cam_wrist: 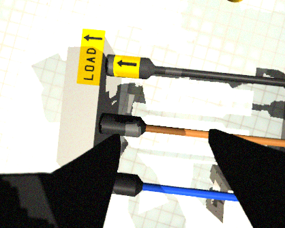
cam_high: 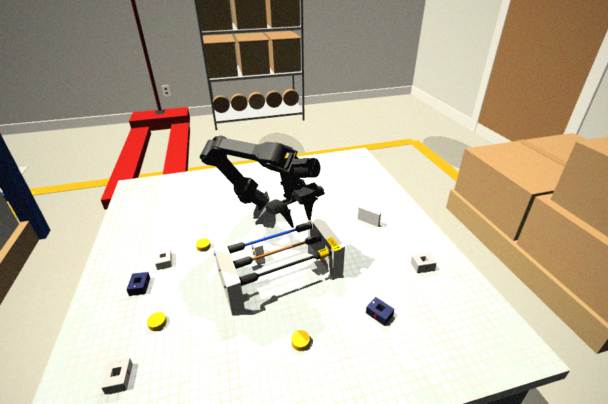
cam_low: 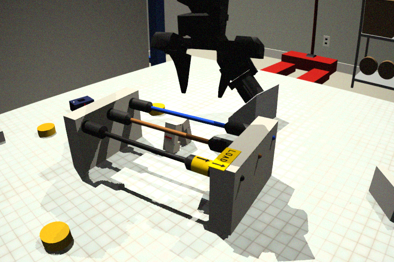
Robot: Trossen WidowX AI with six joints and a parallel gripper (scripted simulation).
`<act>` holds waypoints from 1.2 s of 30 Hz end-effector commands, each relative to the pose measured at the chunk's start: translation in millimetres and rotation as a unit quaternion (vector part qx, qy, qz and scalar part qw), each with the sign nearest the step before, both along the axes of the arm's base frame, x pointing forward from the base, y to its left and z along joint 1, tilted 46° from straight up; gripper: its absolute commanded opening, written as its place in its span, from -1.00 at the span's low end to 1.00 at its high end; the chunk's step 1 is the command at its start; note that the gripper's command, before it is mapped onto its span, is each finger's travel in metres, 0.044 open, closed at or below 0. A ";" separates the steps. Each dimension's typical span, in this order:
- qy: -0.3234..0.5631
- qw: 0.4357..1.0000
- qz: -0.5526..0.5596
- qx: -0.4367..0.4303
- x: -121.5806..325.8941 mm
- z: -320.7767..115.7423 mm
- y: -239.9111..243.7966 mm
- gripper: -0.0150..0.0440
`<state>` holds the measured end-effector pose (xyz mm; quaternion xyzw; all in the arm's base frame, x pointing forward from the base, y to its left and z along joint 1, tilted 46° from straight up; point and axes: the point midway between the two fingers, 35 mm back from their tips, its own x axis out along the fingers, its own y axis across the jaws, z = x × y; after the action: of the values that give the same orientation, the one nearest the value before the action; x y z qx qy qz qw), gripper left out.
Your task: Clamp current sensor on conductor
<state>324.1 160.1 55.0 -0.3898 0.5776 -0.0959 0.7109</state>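
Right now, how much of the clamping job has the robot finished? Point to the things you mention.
None of the clamping looks done: the black LOAD rod [cam_high: 287,266] [cam_low: 145,146] [cam_wrist: 223,75] has nothing clipped round it. The pincer [cam_high: 300,222] [cam_low: 201,95] [cam_wrist: 163,137] hangs open and empty above the rods. What looks like the open sensor [cam_high: 258,254] [cam_low: 172,136] stands on the table. Grabbing it, fitting it arrow-right, squeezing and letting go are all left.

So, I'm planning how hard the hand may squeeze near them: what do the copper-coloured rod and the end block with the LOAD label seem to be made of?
Copper-coloured rod: probably bare or coated metal, judging by its even orange-brown colour; coloured plastic is possible.
End block: perhaps matt plastic or painted metal, being plain pale grey without grain.
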 end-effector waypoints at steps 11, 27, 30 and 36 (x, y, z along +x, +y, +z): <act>-0.037 0.994 -0.102 -0.021 -105.0 45.2 -140.1 0.48; -0.036 0.994 -0.102 -0.019 -100.2 34.0 -149.3 0.48; -0.036 0.994 -0.102 -0.019 -98.7 30.4 -152.5 0.48; -0.036 0.994 -0.102 -0.019 -96.1 23.5 -159.1 0.48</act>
<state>228.2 5.8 82.9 -0.3335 0.5856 -0.1923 0.7134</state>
